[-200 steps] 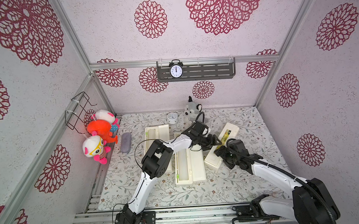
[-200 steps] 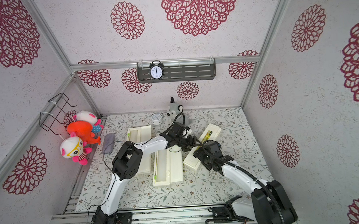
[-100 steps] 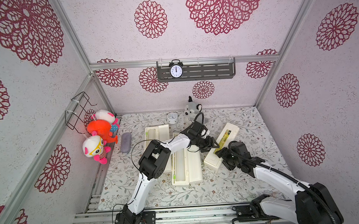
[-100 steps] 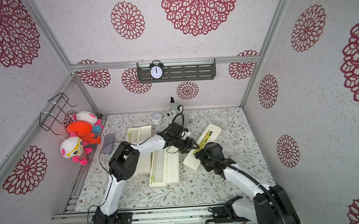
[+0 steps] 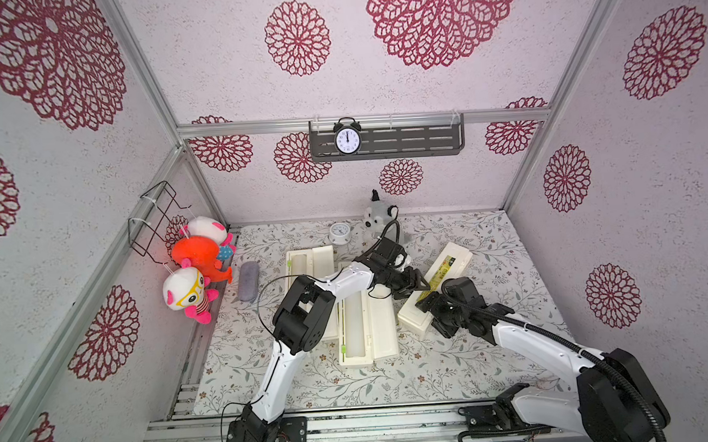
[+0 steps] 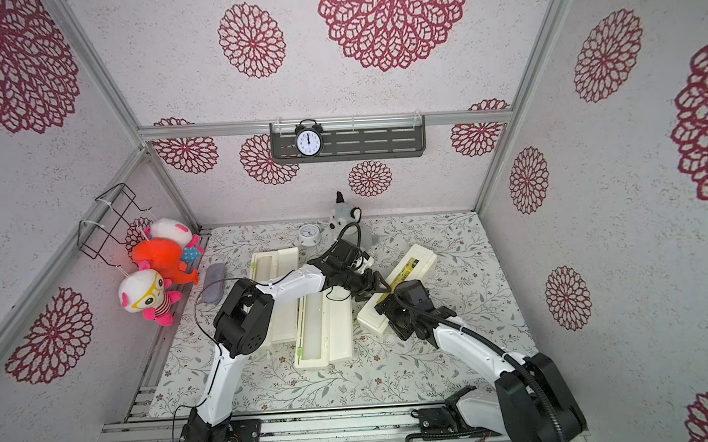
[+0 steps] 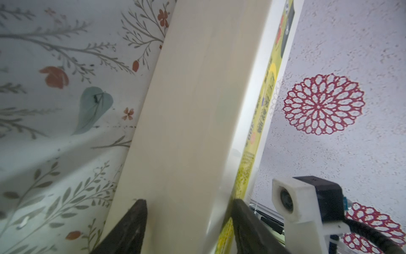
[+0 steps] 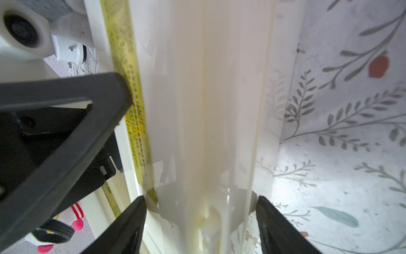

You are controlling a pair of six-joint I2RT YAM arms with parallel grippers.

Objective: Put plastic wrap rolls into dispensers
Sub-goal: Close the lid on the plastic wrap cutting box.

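Looking in both top views, you are seeing two dispensers lying open on the table (image 5: 492, 264). The far dispenser (image 5: 323, 259) is holding a roll (image 5: 299, 263), and the middle dispenser (image 5: 381, 333) is holding another roll (image 5: 354, 326). The third dispenser (image 5: 450, 262) is lying slantwise just beside the middle one, lid down and label (image 5: 444, 267) up. The left tool (image 5: 420, 285) and the right tool (image 5: 425, 305) are meeting on its near half. No third roll is showing.

Turning to the left wrist view, you are seeing the left tool (image 7: 189, 211) with a finger against each long side of the third dispenser (image 7: 193, 99), clenched on it.

Turning to the right wrist view, you are seeing the right tool (image 8: 200, 211) straddling the same box (image 8: 197, 88). You cannot tell whether it is squeezing or only bracketing. A left-tool finger is pressing at the label's edge.

You are probably working on the last dispenser, getting its lid open. The next move is calling for one tool to pin the base while the other lifts the lid's free edge. You are also needing to find the third roll.
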